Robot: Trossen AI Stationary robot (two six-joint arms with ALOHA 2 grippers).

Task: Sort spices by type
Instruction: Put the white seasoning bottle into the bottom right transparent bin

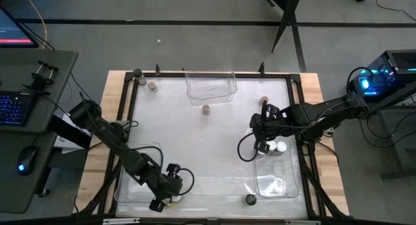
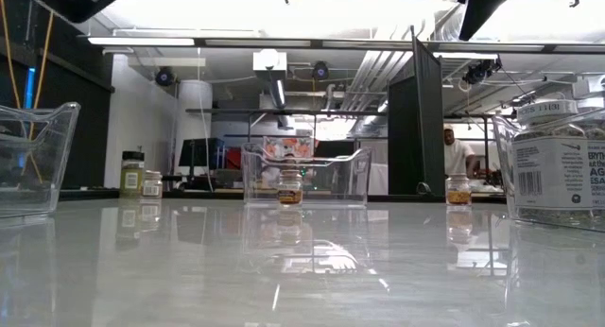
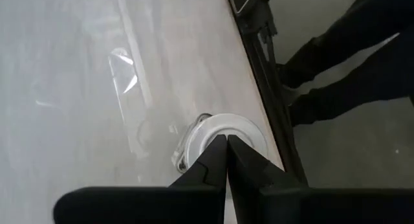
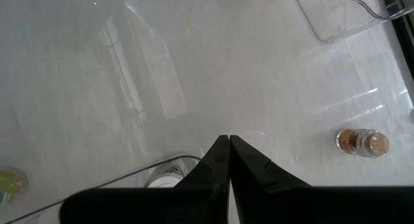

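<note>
Small round spice jars stand on the white table. In the high view a dark-lidded jar (image 1: 138, 74) and a tan-lidded jar (image 1: 152, 86) sit at the far left corner. Another tan-lidded jar (image 1: 206, 110) stands before the far clear bin (image 1: 210, 87), a reddish-lidded jar (image 1: 264, 101) at far right, and a black-lidded jar (image 1: 250, 199) near the near edge. White-lidded jars stand in the right bin (image 1: 286, 186). My left gripper (image 3: 226, 141) is shut, low by the near edge over a white-lidded jar (image 3: 249, 128). My right gripper (image 4: 228, 141) is shut above the right bin's far end. My left gripper's shut fingertips (image 3: 217, 149) stand over the white lid (image 3: 246, 123) of the upright jar at the near edge, slanting down from the far left. Whether they touch the lid I cannot tell.
A third clear bin (image 1: 140, 166) lies under the left arm at the near left. A dark frame (image 1: 296, 108) borders the table. The middle of the table (image 1: 208, 147) is bare. In the low view, a person (image 2: 460, 152) shows in the room behind.
</note>
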